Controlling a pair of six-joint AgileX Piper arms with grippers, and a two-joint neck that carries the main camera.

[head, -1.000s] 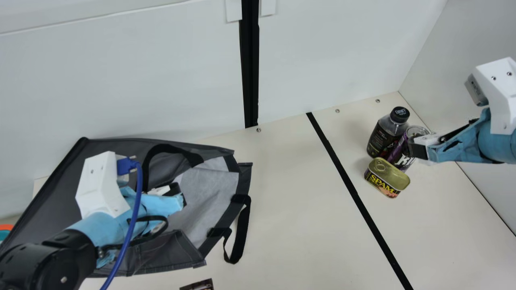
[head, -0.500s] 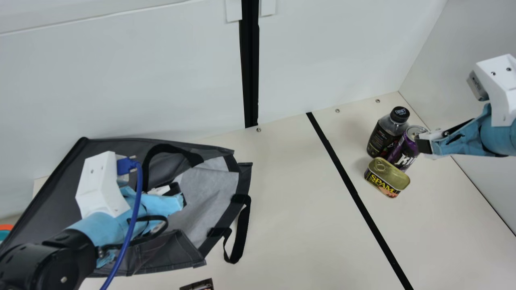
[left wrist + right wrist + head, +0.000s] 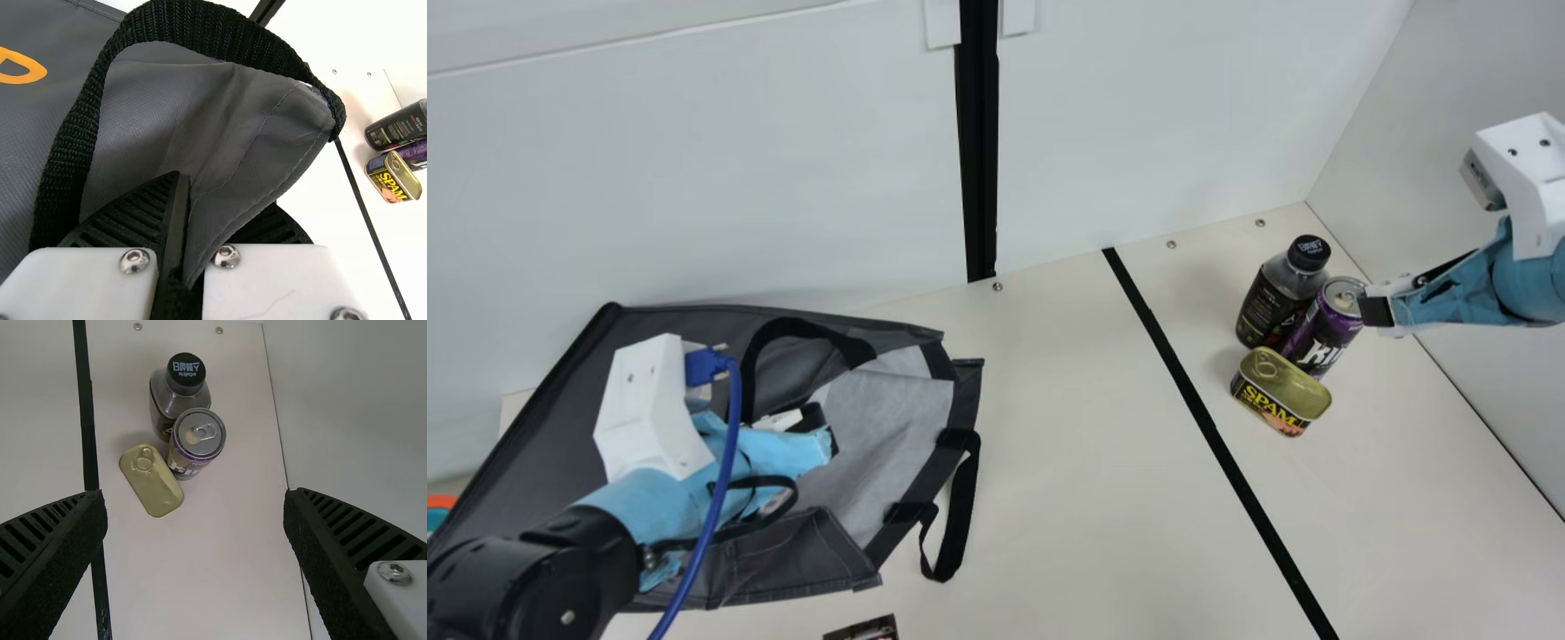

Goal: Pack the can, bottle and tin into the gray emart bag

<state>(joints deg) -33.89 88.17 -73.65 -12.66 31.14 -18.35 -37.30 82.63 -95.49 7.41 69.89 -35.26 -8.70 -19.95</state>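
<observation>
In the main view my left gripper [image 3: 823, 428] is at the gray bag [image 3: 667, 356], whose mouth faces right; in the left wrist view my left gripper [image 3: 183, 233] is shut on the fold of the bag's edge [image 3: 260, 147]. My right gripper [image 3: 1376, 313] hangs just right of the purple can [image 3: 1323, 329]; in the right wrist view my right gripper [image 3: 195, 520] stands wide open with nothing between its fingers. The dark bottle [image 3: 1276, 293] stands upright behind the can. The gold-topped tin [image 3: 1280, 391] sits in front, close beside the can.
A black strip [image 3: 1209, 427] runs along the table between the bag and the items. The bag's strap [image 3: 960, 516] lies on the table [image 3: 1085, 498]. Walls [image 3: 1156, 116] stand behind and at the right. A small dark item [image 3: 864, 629] shows at the near edge.
My right gripper has moved back and to the right, from over the can to beside it, uncovering more of the can. The left arm, bag and three items have stayed still.
</observation>
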